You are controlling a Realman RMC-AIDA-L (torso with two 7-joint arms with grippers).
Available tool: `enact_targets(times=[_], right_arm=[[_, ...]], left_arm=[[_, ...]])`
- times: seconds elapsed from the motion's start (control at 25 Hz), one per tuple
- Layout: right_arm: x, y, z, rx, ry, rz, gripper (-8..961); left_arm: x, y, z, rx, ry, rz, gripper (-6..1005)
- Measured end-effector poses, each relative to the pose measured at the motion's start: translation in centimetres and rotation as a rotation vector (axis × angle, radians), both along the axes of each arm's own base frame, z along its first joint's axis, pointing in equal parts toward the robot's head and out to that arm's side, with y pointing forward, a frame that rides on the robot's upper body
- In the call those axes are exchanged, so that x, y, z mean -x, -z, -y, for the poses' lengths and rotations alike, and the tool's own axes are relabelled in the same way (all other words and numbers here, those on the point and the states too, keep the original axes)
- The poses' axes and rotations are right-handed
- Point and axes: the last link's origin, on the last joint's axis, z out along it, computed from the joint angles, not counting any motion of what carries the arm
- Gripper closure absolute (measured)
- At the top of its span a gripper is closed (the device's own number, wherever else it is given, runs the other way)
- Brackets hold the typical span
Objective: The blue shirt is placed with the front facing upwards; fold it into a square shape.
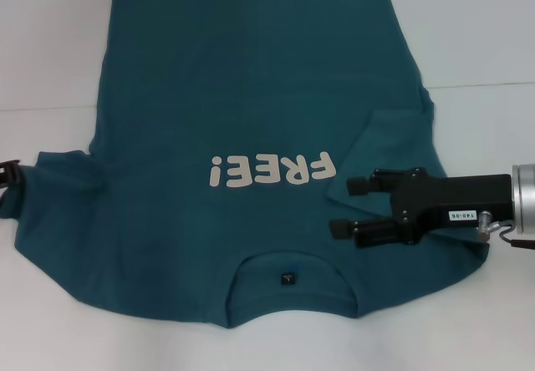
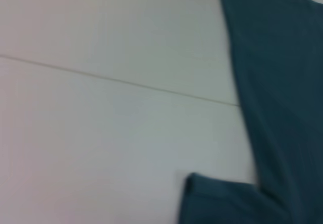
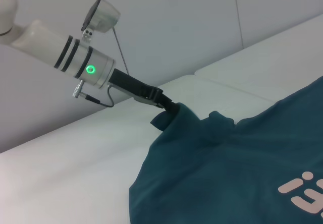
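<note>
White tabletop [image 1: 50,53], blue shirt [image 1: 251,95] spread flat, lettering up.
Your right hand [image 1: 338,206] hovers released over the folded-in sleeve; left hand [image 3: 164,114] is clenched on the other sleeve.

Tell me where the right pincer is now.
In the head view, the right pincer sits over the blue shirt's folded-in right sleeve, just right of the "FREE!" lettering.

White "FREE!" on the blue shirt [image 1: 251,95], small unreadable sticker on right gripper [image 1: 344,207]

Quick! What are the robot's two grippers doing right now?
Left gripper: shut on the blue shirt's sleeve.
Right gripper: open over the folded-in sleeve.
</note>
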Motion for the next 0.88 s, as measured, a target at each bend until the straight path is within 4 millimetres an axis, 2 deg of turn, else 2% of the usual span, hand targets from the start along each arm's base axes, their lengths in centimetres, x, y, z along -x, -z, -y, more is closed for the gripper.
enact_targets(times=[0.44, 0.88], right_arm=[[-0.5, 0.6, 0.4, 0.018, 0.01, -0.005, 11], [-1.0, 0.6, 0.6, 0.012, 0.014, 0.002, 11]], left_arm=[[-5.9, 2.6, -1.3, 0.08, 0.132, 0.017, 916], [-9.3, 5.6, -1.7, 0.159, 0.208, 0.054, 910]])
